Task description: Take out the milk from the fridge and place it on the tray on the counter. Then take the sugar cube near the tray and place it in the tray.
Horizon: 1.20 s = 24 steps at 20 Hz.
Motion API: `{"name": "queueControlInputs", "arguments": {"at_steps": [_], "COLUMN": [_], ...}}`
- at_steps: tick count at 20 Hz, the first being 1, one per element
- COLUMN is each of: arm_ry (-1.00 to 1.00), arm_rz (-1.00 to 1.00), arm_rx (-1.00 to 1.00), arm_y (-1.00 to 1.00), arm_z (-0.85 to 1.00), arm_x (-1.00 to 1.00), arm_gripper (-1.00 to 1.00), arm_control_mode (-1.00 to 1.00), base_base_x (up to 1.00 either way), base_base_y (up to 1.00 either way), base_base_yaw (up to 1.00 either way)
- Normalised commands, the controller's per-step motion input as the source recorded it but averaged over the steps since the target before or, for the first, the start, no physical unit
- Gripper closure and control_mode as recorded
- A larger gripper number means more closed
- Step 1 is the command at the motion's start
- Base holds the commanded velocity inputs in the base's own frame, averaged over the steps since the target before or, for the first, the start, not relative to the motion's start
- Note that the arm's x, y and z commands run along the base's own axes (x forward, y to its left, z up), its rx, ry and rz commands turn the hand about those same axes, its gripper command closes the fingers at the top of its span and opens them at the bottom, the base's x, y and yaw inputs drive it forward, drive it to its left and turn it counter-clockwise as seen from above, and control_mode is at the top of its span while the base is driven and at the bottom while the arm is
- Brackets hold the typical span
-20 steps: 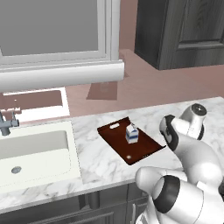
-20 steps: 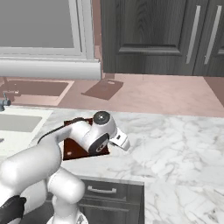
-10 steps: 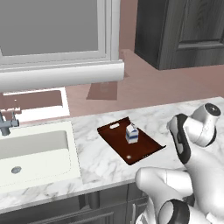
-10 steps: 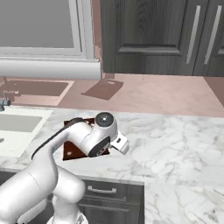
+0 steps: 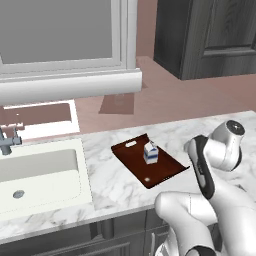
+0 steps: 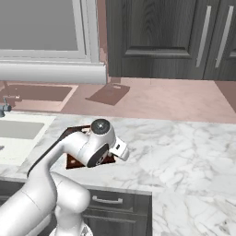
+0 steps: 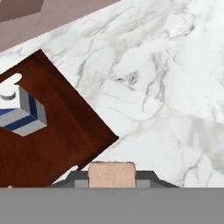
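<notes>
- Sugar cube (image 7: 111,173): a small tan block sits between the two dark fingertips at the bottom of the hand view, and the gripper (image 7: 111,177) is clamped on it. I judge it very light and rigid but crumbly at the edges, so a gentle squeeze on two flat opposite faces is the right hold; too hard a pinch could chip it.
- Milk (image 5: 150,152): the small white carton with a blue band stands upright on the tray, toward its far half. It looks light, easy to tip, and thin-walled. That step of the task appears done, so it should be left alone.
- Tray (image 5: 167,170): flat, dark reddish-brown, with a low rim, lying at an angle on the counter (image 5: 110,185). In the hand view its near corner lies just beside the held cube, with bare brown floor between that corner and the carton. A small pale speck on its near part is too small to identify.
- Clearance: the low rim is the only edge to cross, and the carton is the only thing that could be knocked. A release on the open near part, well apart from the carton, looks safest.
- Surroundings: a white sink (image 5: 45,175) with a grey tap (image 5: 7,140) lies to the left, apart from the tray; dark cabinets (image 6: 184,37) stand at the far side. None of these obstructs the path.
- Marble to the right of the tray carries nothing that I can see.
</notes>
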Motion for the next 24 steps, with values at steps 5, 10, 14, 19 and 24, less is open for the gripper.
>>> {"name": "queueControlInputs", "arguments": {"at_steps": [5, 10, 14, 19, 24], "arm_ry": [0.02, 0.03, 0.02, 0.0, 0.01], "arm_rz": [0.08, 0.07, 0.06, 0.06, 0.03], "arm_rx": [-0.02, 0.0, -0.01, -0.02, -0.01], "arm_y": [0.31, 0.55, 0.62, 0.51, 0.15], "arm_z": [0.0, 0.0, 0.0, -0.14, -0.18], "arm_x": [0.0, 0.0, 0.03, 0.01, 0.03], "arm_gripper": [1.0, 1.0, 1.0, 1.0, 1.0], "arm_control_mode": [-1.0, -1.0, -1.0, -1.0, -1.0], "base_base_x": [0.0, 0.0, 0.0, 0.0, 0.0], "base_base_y": [0.0, 0.0, 0.0, 0.0, 0.0], "base_base_yaw": [0.0, 0.0, 0.0, 0.0, 0.0]}}
